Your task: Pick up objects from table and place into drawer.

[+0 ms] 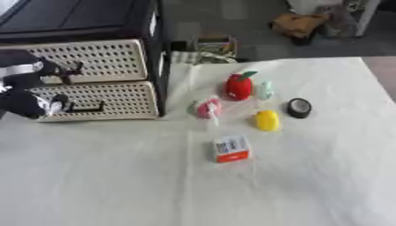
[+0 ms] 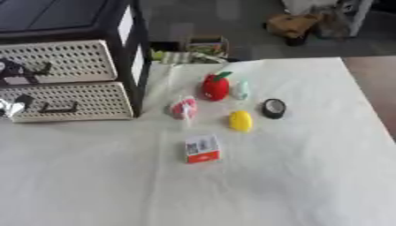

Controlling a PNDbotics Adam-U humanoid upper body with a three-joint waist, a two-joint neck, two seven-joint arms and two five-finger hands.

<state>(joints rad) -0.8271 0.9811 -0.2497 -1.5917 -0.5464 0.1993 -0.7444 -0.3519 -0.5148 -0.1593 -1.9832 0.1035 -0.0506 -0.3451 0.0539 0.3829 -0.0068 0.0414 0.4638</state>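
Note:
A black drawer unit (image 1: 158, 53) stands at the table's far left with two beige perforated drawer fronts, the upper (image 1: 100, 59) and the lower (image 1: 116, 99). My left hand (image 1: 35, 103) is at the left edge, right in front of the upper drawer's dark handle (image 1: 86, 107). On the white cloth to the right lie a red apple-shaped toy (image 1: 239, 85), a pale green piece (image 1: 265, 90), a black tape roll (image 1: 299, 107), a yellow lemon-shaped toy (image 1: 267, 120), a pink wrapped item (image 1: 208, 108) and an orange-and-white box (image 1: 230, 148).
The white cloth (image 1: 309, 176) covers the table, whose right edge runs down past the tape roll. Behind the table's far edge are a small box of clutter (image 1: 210, 47) and a brown bag (image 1: 300, 24) on the floor.

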